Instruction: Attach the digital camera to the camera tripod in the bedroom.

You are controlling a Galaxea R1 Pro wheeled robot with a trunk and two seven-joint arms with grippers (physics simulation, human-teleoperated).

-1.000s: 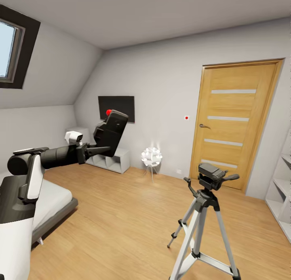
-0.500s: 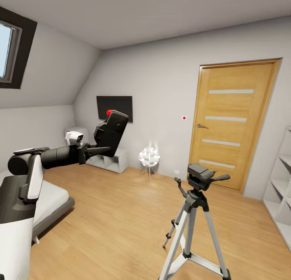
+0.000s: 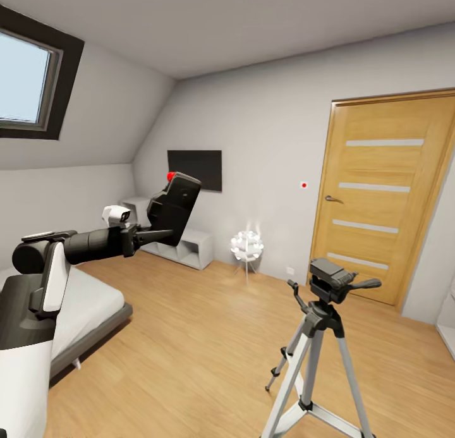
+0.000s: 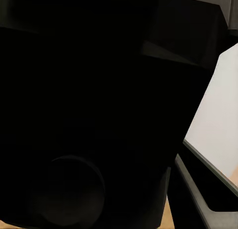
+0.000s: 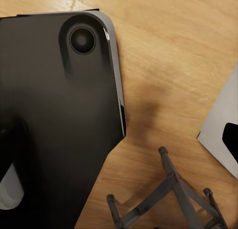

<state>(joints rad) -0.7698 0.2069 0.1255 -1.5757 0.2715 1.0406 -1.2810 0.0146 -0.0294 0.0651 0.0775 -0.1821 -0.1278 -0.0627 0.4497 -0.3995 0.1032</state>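
One wrist view catches tripod feet (image 5: 163, 152) on planks (image 5: 188, 50).

A skylight window (image 3: 25, 78), wall-mounted television (image 3: 197, 168), low white cube shelf (image 3: 183, 246), glowing spherical floor lamp (image 3: 247, 245) and grey-framed bed (image 3: 88, 311).

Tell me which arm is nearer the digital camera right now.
Left. Its jaws hold the digital camera raised over the wooden floor. The right arm is held well above the floor and the camera tripod legs seen in the right wrist view.
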